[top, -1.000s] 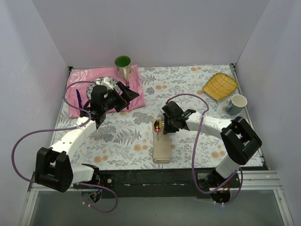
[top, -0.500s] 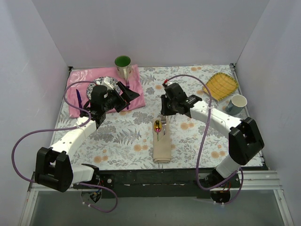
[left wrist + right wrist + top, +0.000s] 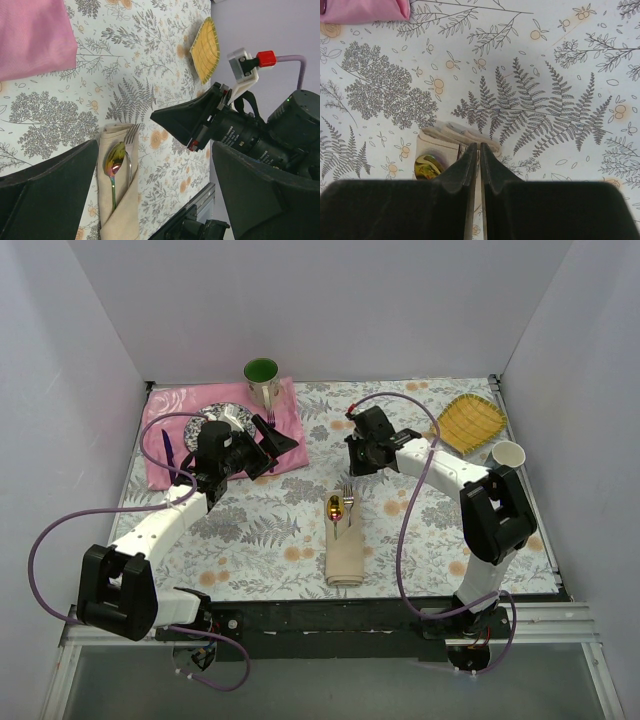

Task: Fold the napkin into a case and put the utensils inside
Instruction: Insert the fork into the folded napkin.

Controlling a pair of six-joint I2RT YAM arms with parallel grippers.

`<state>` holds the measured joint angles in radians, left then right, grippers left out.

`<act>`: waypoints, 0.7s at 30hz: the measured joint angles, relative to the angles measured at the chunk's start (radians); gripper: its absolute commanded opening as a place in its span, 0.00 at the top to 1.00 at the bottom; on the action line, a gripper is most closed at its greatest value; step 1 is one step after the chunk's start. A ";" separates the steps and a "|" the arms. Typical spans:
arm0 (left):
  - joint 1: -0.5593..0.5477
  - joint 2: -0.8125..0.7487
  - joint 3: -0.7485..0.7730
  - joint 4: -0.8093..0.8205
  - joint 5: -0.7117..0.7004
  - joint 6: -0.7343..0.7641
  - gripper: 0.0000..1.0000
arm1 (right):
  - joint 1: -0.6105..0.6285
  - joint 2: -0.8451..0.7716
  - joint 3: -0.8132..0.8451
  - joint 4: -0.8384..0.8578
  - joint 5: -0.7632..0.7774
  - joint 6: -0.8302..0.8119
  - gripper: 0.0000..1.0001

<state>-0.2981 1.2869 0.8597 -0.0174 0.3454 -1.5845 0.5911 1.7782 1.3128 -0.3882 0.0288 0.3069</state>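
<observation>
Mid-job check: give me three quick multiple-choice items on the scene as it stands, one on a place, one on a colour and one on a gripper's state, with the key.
1. The spoon and fork lie: A in the green cup; B in the case; C on the yellow dish.
2. The mat under the plate is: A pink; B green; C black.
3. The left gripper is: A shut on a fork; B shut on the plate; C open and empty.

Key: B, both handles are tucked into the folded beige cloth. A, pink cloth shows around the plate. C, the left wrist view shows its fingers spread wide with nothing between them.
</observation>
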 measured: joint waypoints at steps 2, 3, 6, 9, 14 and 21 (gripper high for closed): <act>0.000 0.000 0.000 0.000 0.000 0.000 0.02 | 0.001 0.013 0.000 0.001 -0.006 0.001 0.86; 0.000 0.000 0.000 0.000 0.000 0.001 0.02 | 0.001 0.014 0.000 0.001 -0.007 0.001 0.86; 0.001 0.000 0.000 0.000 0.000 0.003 0.02 | 0.001 0.015 0.000 0.005 -0.008 0.002 0.86; 0.001 0.000 0.000 0.000 0.000 0.003 0.02 | 0.001 0.022 0.000 0.013 -0.010 0.004 0.86; 0.002 0.000 0.000 0.001 0.000 0.003 0.02 | 0.001 0.051 0.000 0.024 -0.013 0.008 0.86; 0.006 0.000 0.000 0.001 0.001 0.004 0.02 | 0.001 0.066 0.000 0.024 -0.037 0.012 0.87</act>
<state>-0.2924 1.2865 0.8597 -0.0166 0.3462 -1.5806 0.5922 1.8446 1.3128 -0.3641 -0.0086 0.3187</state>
